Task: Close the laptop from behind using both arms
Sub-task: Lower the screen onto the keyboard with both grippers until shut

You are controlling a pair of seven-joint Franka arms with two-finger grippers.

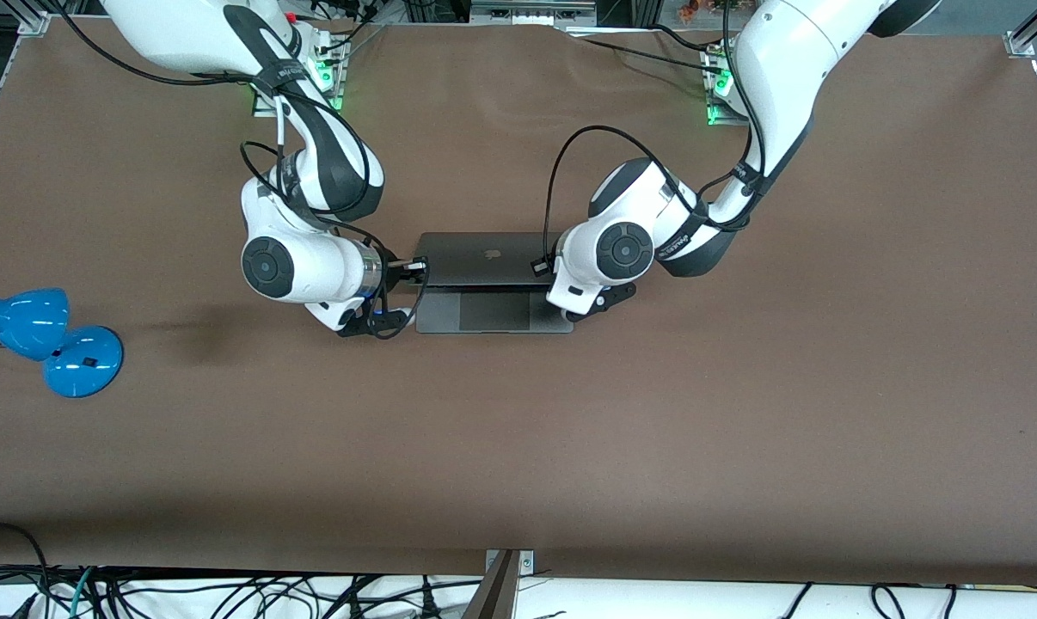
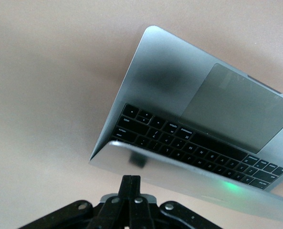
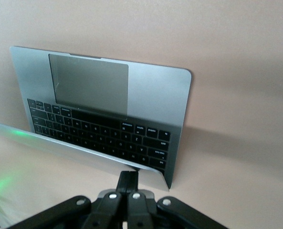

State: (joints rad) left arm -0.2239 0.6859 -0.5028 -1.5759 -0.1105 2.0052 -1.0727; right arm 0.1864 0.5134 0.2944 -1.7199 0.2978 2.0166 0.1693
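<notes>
The grey laptop (image 1: 488, 258) sits mid-table, its lid with the apple logo tilted well forward over the keyboard, the trackpad part of its base (image 1: 493, 311) still showing. My right gripper (image 1: 415, 266) is shut, its tips against the lid's back at the right arm's end. My left gripper (image 1: 543, 266) is shut, its tips at the lid's back at the left arm's end. In the left wrist view the shut fingers (image 2: 131, 179) sit just under the lid's edge (image 2: 179, 171). In the right wrist view the shut fingers (image 3: 128, 176) touch the lid's corner (image 3: 151, 179).
A blue desk lamp (image 1: 46, 340) lies at the table's edge on the right arm's end, nearer the front camera than the laptop. Brown table (image 1: 656, 447) all round. Cables hang at the table's front edge (image 1: 226, 593).
</notes>
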